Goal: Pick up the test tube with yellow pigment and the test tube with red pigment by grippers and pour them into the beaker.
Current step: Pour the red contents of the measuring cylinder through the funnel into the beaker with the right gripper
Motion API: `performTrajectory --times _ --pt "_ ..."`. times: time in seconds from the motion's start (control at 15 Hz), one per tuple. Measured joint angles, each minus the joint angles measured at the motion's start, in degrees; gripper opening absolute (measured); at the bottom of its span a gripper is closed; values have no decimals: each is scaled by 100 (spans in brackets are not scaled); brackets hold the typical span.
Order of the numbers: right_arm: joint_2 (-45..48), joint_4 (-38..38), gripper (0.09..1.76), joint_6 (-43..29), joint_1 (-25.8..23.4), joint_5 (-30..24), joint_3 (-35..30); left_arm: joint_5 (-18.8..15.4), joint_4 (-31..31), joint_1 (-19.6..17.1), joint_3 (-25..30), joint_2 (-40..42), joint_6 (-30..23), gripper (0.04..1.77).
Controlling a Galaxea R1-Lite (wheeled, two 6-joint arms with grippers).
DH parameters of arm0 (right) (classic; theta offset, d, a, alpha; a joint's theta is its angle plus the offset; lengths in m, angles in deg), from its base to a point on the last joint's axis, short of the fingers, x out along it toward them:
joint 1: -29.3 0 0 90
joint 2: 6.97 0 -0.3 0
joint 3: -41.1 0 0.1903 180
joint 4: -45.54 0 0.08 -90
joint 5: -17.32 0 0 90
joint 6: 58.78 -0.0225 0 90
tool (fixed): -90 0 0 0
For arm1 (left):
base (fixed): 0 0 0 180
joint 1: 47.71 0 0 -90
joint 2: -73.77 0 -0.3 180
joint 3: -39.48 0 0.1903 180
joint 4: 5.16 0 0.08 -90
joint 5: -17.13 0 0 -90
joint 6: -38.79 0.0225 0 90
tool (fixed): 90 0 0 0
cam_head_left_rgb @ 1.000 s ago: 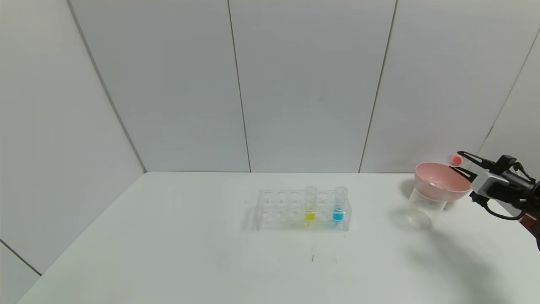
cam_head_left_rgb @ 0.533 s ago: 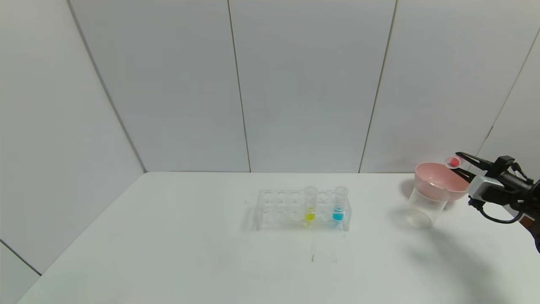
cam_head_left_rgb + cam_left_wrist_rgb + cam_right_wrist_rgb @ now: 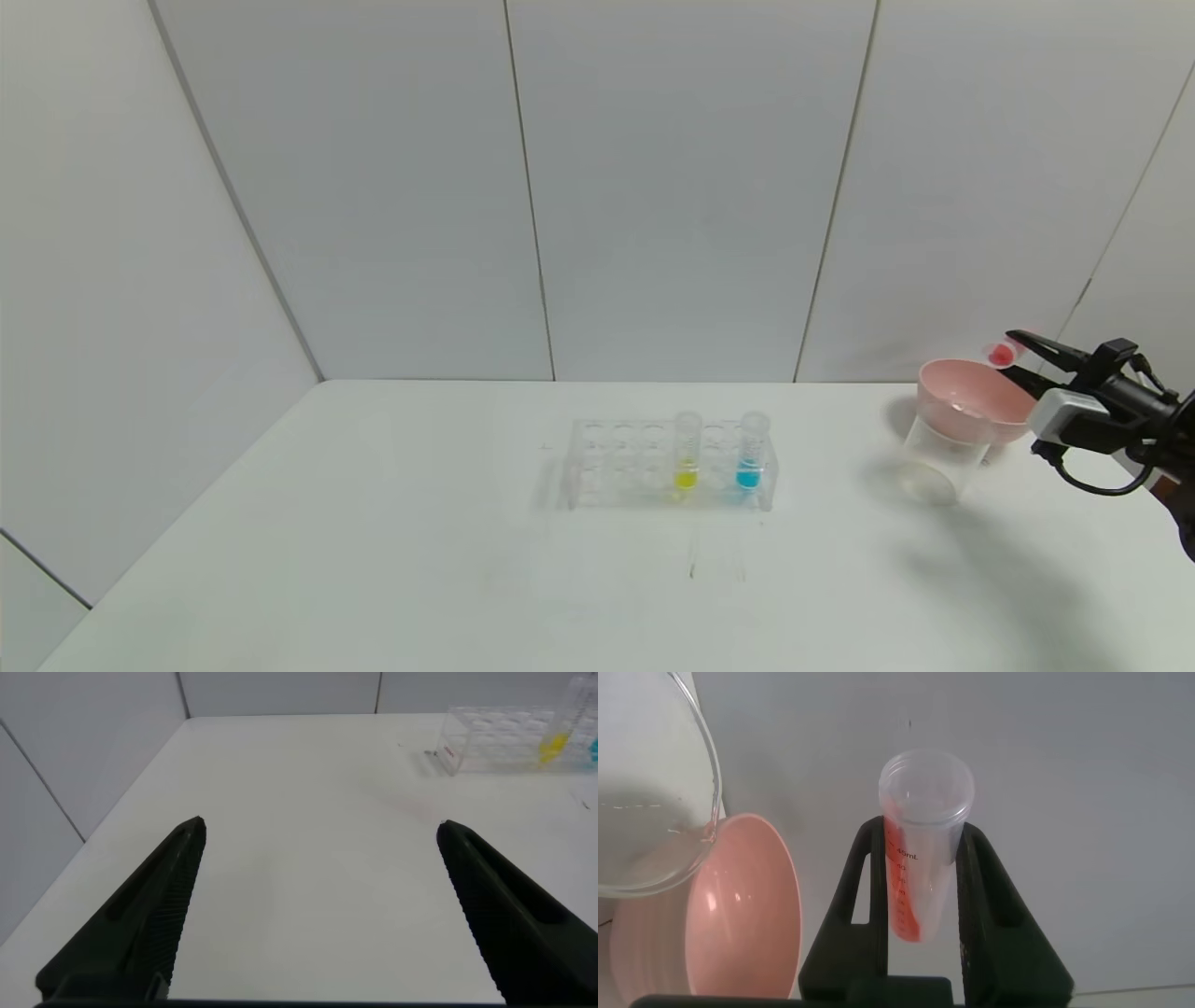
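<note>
Right hand (image 3: 1020, 359): at the tabletop's right edge, above and right of the pink bowl; its 2 fingers are clamped on the test tube with red pigment (image 3: 920, 849), which lies tilted, red liquid streaked along its inside wall.
Left hand (image 3: 318, 868): spread wide, gripping nothing, above bare tabletop (image 3: 373, 523) well left of the rack.
Test tube with yellow pigment (image 3: 687, 452): upright in the clear tube rack (image 3: 616, 462) mid-tabletop, 1 hole away from the blue-liquid tube (image 3: 751, 452).
Beaker (image 3: 936, 457): clear, on the tabletop right of the rack, just in front of and overlapping the pink bowl (image 3: 980, 397).
</note>
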Motion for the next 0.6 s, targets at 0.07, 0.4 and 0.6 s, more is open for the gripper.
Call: performTrajectory --times 0.07,0.4,0.6 --pt "-1 -1 49 90 5 0 -5 0 0 0 0 0 0 176" --pt "-28 -145 49 416 6 5 -5 0 0 0 0 0 0 176" --pt "-44 -145 49 607 5 41 -5 0 0 0 0 0 0 176"
